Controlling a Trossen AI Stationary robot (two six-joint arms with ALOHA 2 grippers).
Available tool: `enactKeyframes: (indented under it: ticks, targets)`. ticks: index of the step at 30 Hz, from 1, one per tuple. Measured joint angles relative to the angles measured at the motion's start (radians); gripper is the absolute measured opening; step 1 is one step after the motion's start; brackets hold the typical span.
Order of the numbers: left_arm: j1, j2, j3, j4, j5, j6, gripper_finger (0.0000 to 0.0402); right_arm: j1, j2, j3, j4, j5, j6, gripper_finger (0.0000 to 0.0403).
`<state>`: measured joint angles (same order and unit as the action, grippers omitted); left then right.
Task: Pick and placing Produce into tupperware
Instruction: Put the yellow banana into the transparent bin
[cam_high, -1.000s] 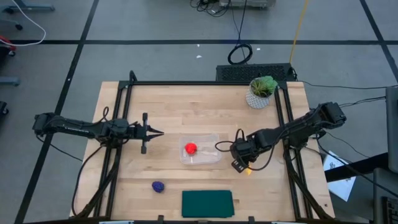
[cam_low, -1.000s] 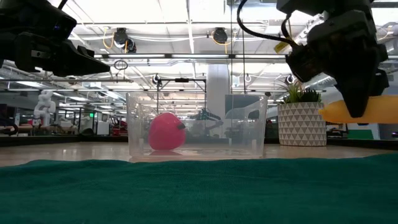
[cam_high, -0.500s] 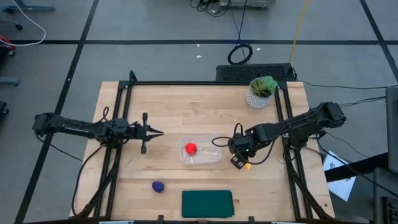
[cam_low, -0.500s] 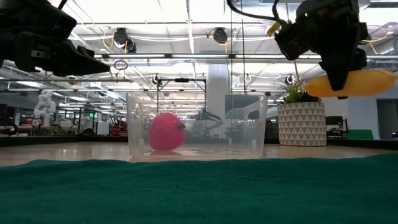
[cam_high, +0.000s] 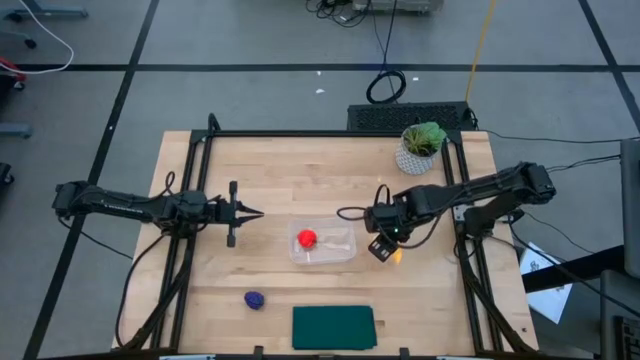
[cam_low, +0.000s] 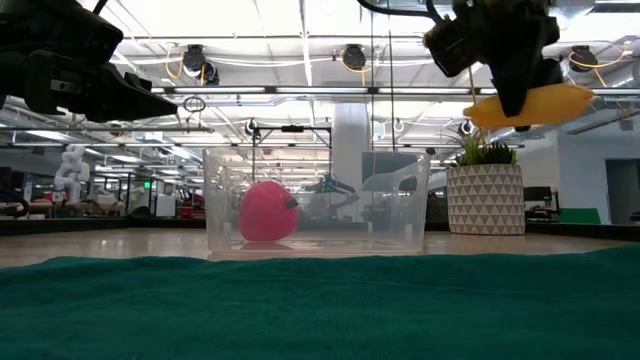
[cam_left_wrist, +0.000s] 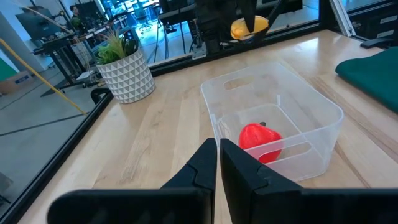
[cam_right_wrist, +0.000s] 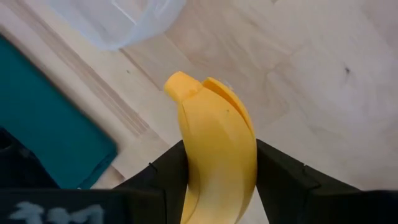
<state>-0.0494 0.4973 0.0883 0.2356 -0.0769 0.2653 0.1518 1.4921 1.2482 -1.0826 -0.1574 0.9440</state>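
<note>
My right pincer (cam_high: 385, 249) grips the banana (cam_right_wrist: 216, 163), raised just beside the tupperware (cam_high: 322, 241); my left pincer (cam_high: 255, 213) is closed, empty.

A grey floor (cam_high: 250, 40) crossed by dark tape lines (cam_high: 300, 67) fills the upper part of the high view, with a coiled black cable (cam_high: 386, 86) near top centre and a yellow cord (cam_high: 480, 45) running toward the upper right. The light wooden table (cam_high: 300, 165) sits mid-frame inside a black metal frame (cam_high: 200, 135). In the low view, the room behind shows white ceiling beams (cam_low: 300, 45), round ceiling fixtures (cam_low: 352, 57) and a white column (cam_low: 350, 130) at centre. A small white figure (cam_low: 70, 165) at far left may be another robot.
</note>
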Motion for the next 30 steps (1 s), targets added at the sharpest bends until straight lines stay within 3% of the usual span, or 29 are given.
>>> enactKeyframes:
  ticks: [30]
  targets:
    - [0.000, 0.000, 0.000, 0.000, 0.000, 0.001, 0.0026, -0.202, 0.000, 0.167, -0.247, -0.057, -0.185, 0.0147]
